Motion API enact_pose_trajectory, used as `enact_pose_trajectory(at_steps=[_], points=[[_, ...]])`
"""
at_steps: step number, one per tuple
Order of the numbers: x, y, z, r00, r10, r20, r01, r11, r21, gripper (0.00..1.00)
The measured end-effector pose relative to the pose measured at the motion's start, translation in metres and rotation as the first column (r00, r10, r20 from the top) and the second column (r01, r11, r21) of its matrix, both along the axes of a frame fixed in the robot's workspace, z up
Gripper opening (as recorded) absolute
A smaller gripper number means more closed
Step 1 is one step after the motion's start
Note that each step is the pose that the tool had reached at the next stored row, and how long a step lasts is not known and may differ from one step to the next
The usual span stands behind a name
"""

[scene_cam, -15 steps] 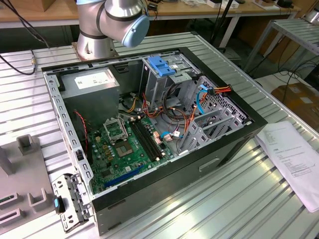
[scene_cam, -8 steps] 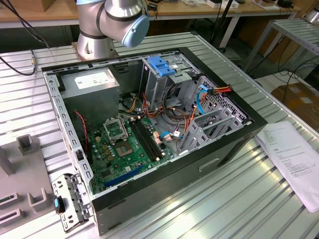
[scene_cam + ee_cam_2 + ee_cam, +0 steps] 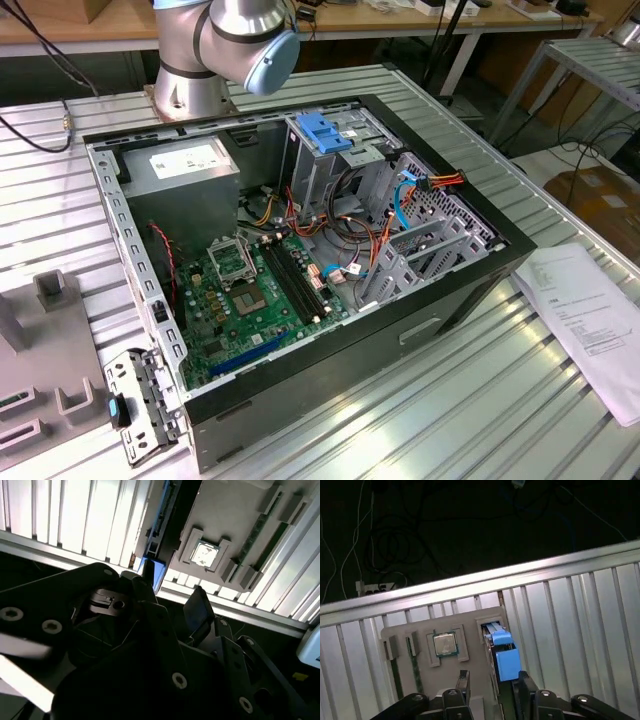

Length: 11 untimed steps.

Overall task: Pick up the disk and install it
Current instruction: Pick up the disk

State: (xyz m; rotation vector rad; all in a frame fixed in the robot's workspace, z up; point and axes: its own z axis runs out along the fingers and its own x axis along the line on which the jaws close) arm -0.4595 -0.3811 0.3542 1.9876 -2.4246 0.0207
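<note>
- Disk (image 3: 501,652) is standing on edge in a slot of the grey fixture plate (image 3: 447,677) in the first wrist view, its blue rail end facing the camera. A processor chip (image 3: 444,644) is sitting in its own recess just beside it.
- The gripper (image 3: 492,682) is hovering over that slot in the same view. Its fingertips (image 3: 462,680) are spread apart and gripping nothing, and the blue end of the disk is showing in the gap between them. The plate is lying on the slatted table (image 3: 570,630).
- In the second wrist view, the gripper (image 3: 172,597) is looming dark in the foreground with its jaws parted and one finger (image 3: 199,607) angling up. Beyond it the disk (image 3: 154,570) is showing as a blue block at the edge of the fixture plate (image 3: 235,510), with the processor chip (image 3: 204,555) further along the plate.
- In the exterior view, the computer case (image 3: 430,310) is lying open with the motherboard (image 3: 260,290) exposed. The drive cage (image 3: 325,160) is standing beside the power supply (image 3: 185,170), and the arm (image 3: 230,40) is rising behind the case.
- The fixture plate (image 3: 50,350) is sitting on the exterior view's left and a paper sheet (image 3: 590,320) on the exterior view's right.
</note>
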Motion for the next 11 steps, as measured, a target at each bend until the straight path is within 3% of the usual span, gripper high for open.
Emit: enact_pose_trajectory(at_steps=[5,11], points=[[0.0000,0.0024,-0.0024,0.9992,0.039,0.0091,-0.039,0.9992,-0.0035,0.51],[-0.0028,0.0046,-0.0070,0.9989,0.045,0.0107,-0.045,0.9990,-0.0036,0.51]])
